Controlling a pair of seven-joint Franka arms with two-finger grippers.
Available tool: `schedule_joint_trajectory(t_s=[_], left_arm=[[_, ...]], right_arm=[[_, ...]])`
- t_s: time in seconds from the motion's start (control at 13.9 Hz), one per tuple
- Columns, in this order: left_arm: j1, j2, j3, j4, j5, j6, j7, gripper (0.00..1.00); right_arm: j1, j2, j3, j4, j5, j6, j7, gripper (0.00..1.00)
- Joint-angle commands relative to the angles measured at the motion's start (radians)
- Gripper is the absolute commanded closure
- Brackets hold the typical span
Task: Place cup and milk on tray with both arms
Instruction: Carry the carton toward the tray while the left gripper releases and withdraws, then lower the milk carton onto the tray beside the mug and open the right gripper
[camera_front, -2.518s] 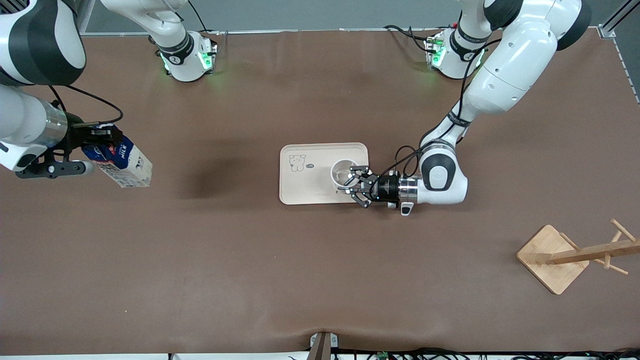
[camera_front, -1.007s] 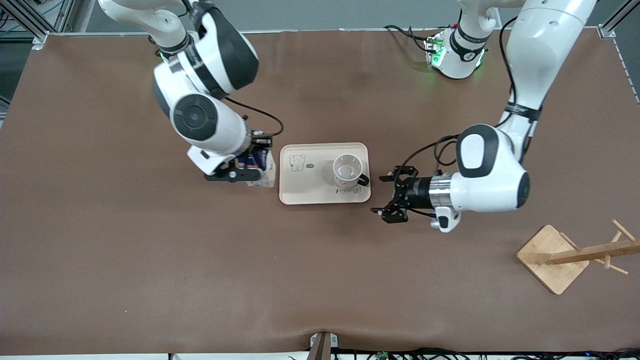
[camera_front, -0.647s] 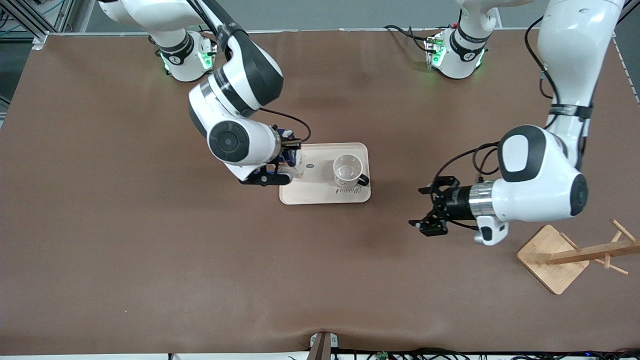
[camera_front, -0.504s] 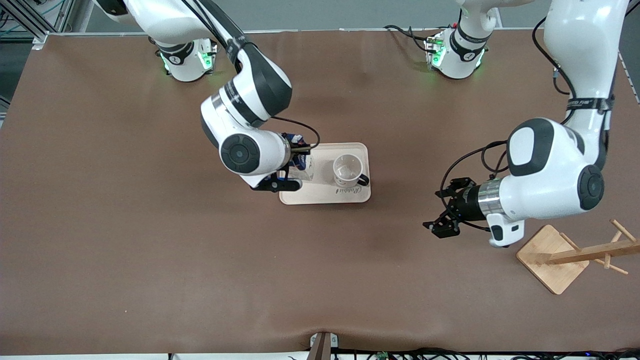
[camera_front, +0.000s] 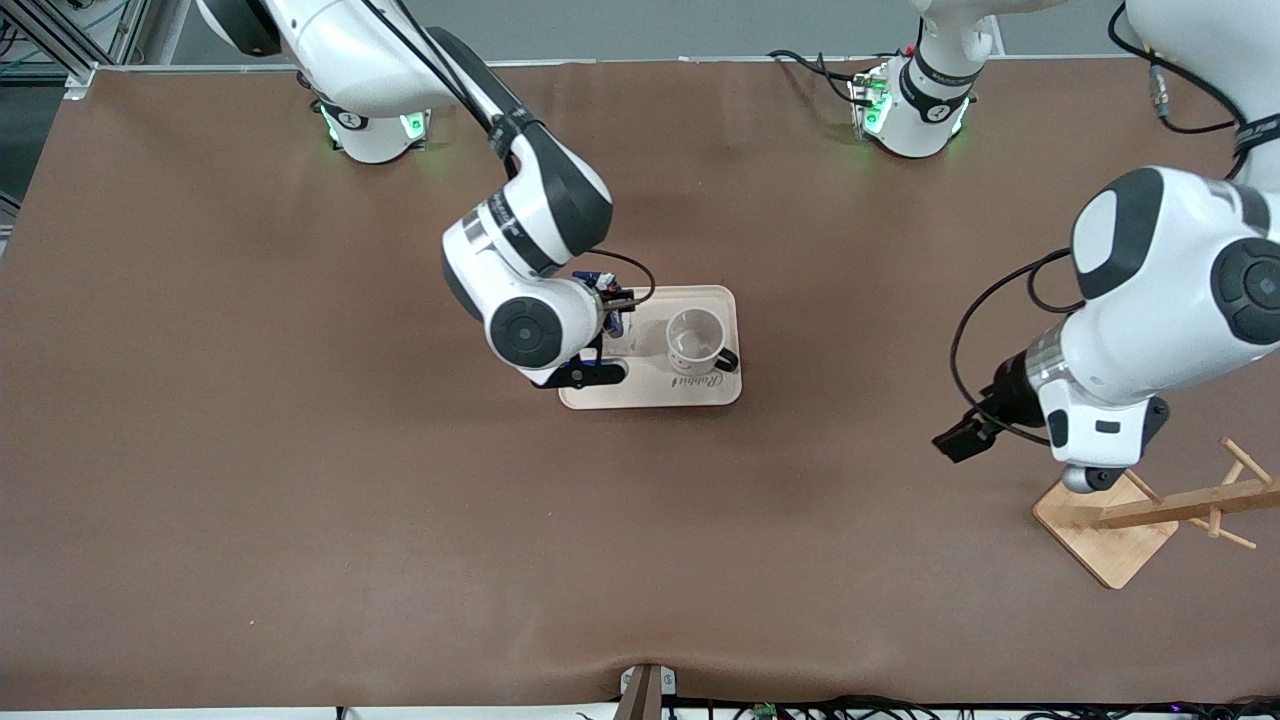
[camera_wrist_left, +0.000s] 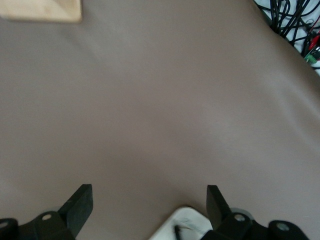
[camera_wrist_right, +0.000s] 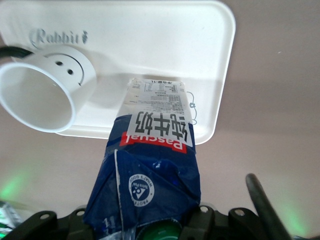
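The cream tray (camera_front: 650, 392) lies mid-table. The white cup (camera_front: 697, 335) stands on it toward the left arm's end, its black handle pointing that way. My right gripper (camera_front: 612, 318) is shut on the blue top of the milk (camera_front: 610, 300) and holds the carton over the tray's other half, beside the cup. In the right wrist view the milk (camera_wrist_right: 155, 150) hangs from the gripper (camera_wrist_right: 150, 227) above the tray (camera_wrist_right: 165, 50), with the smiley cup (camera_wrist_right: 45, 95) close by. My left gripper (camera_front: 965, 436) is open and empty over bare table (camera_wrist_left: 148, 200).
A wooden stand with pegs stands upright on its square base (camera_front: 1105, 515), toward the left arm's end and nearer the front camera than the tray. A corner of that base (camera_wrist_left: 40, 10) shows in the left wrist view. Cables (camera_front: 830, 70) lie by the left arm's base.
The right arm has carried the milk from beside the tray to over it. The left arm has drawn away from the tray toward the wooden stand, gripper now open.
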Motion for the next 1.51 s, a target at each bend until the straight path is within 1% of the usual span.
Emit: schedule_joint_trajectory(t_s=[0.0,0.14,0.29,0.36,0.5,0.58,0.65,0.72,0.86,0.94,1.01,1.15,1.22,1.29,1.37,1.44], left_arm=[[0.033,-0.09,0.001,-0.01,0.036,-0.092,0.167,0.0],[0.055,-0.139,0.005,-0.01,0.04,-0.166,0.23,0.0],[0.056,-0.182,0.004,-0.01,0.079,-0.218,0.29,0.0],[0.061,-0.187,0.002,-0.009,0.08,-0.241,0.319,0.0],[0.116,-0.188,-0.002,0.004,0.068,-0.266,0.392,0.0],[0.131,-0.188,-0.001,0.016,0.065,-0.267,0.441,0.0],[0.128,-0.19,0.005,0.016,0.062,-0.267,0.499,0.0],[0.112,-0.212,0.04,0.011,0.064,-0.266,0.574,0.0],[0.079,-0.234,0.1,0.001,0.047,-0.257,0.708,0.0],[0.073,-0.245,0.123,-0.01,0.03,-0.257,0.736,0.0],[0.055,-0.271,0.128,-0.045,0.022,-0.251,0.739,0.0],[0.046,-0.318,0.145,-0.096,0.021,-0.209,0.724,0.0],[0.044,-0.341,0.186,-0.11,0.013,-0.211,0.732,0.0],[0.027,-0.387,0.227,-0.14,-0.028,-0.209,0.739,0.0],[0.021,-0.427,0.243,-0.172,-0.065,-0.209,0.739,0.0],[0.023,-0.45,0.243,-0.203,-0.068,-0.209,0.739,0.0]], right_arm=[[0.019,0.015,-0.006,0.018,-0.036,-0.01,-0.012,1.0],[0.034,0.016,-0.005,0.018,-0.11,-0.008,-0.006,1.0],[0.042,0.015,-0.006,0.017,-0.115,-0.008,-0.005,1.0],[0.036,0.016,-0.006,0.017,-0.113,0.002,-0.005,1.0],[0.04,0.016,-0.006,0.009,-0.118,0.044,-0.005,1.0],[0.043,0.015,-0.006,-0.005,-0.118,0.079,-0.003,0.89],[0.044,0.015,-0.006,-0.008,-0.119,0.099,0.004,0.63],[0.045,0.013,-0.006,-0.008,-0.119,0.1,0.004,0.46],[0.047,0.013,-0.006,-0.008,-0.153,0.101,0.003,0.0],[0.051,0.013,-0.006,-0.008,-0.179,0.101,0.0,0.0],[0.054,0.013,-0.006,-0.008,-0.188,0.101,0.0,0.0],[0.054,0.013,-0.005,-0.008,-0.187,0.099,0.003,0.0],[0.054,0.012,-0.006,-0.008,-0.188,0.099,0.004,0.0],[0.054,0.012,-0.005,-0.006,-0.187,0.099,0.004,0.0],[0.054,0.01,-0.005,-0.005,-0.185,0.097,0.004,0.0],[0.054,0.01,-0.005,-0.005,-0.184,0.096,0.006,0.0]])
